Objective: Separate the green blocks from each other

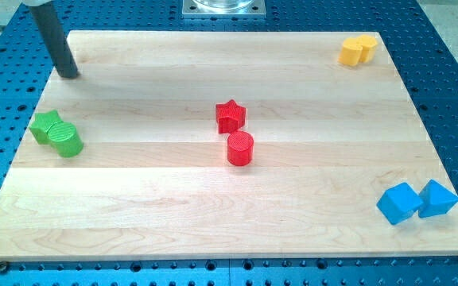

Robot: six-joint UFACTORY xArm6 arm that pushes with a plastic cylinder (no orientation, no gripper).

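Observation:
Two green blocks lie touching each other near the view's left edge of the wooden board (213, 214): a green star-like block (47, 125) and a green cylinder (67, 141) just to its lower right. My rod comes down from the view's top left, and my tip (70, 75) rests near the board's upper left corner. The tip stands apart from the green blocks, a fair way above them in the view.
A red star (230, 116) and a red cylinder (240, 148) sit together at mid-board. Two yellow blocks (357, 50) sit at the top right corner. Two blue blocks (416, 202) sit at the bottom right. Blue perforated table surrounds the board.

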